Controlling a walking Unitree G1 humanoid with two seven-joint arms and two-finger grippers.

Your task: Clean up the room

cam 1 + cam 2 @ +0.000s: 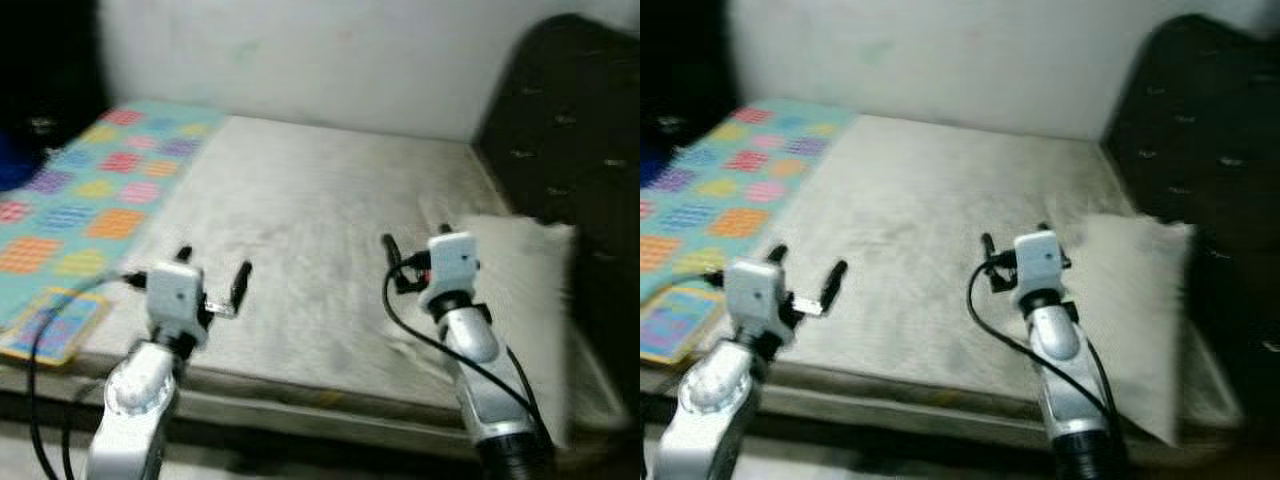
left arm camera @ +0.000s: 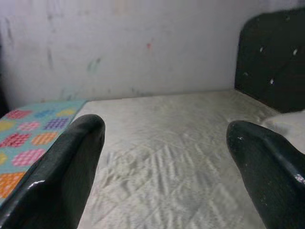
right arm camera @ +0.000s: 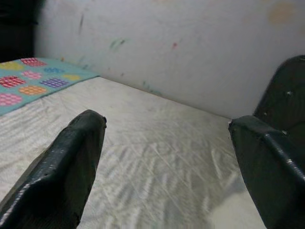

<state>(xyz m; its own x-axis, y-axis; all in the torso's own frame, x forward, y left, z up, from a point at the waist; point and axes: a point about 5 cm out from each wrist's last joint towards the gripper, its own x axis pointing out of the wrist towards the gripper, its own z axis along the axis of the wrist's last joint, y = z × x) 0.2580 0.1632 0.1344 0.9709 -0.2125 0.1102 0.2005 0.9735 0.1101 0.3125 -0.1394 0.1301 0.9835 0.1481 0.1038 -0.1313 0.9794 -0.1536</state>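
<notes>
The bare mattress (image 1: 300, 230) takes up most of what is in front of the robot, a pale quilted bed pushed into the corner against a scuffed white wall (image 1: 330, 60), with a dark tufted headboard (image 1: 570, 130) standing along its right-hand edge. A turquoise blanket with coloured squares (image 1: 90, 200) lies spread over the bed's left end, running out to the near left corner, and a white pillow (image 1: 520, 300) lies at the near right corner, just in front of the headboard and partly hanging over the near edge. Both arms are held out over the near edge of the bed: the left gripper (image 1: 212, 282) hovers over bare mattress close to the blanket's edge, jaws spread wide with nothing between them, and the right gripper (image 1: 418, 243) hovers just beside the pillow's inner edge, jaws likewise wide apart and empty. To my eye the tidying has barely begun; the robot seems to be lining up on the bedding. The pillow looks the likelier target, so the next move calls for the right arm to swing toward it and close on a corner.
</notes>
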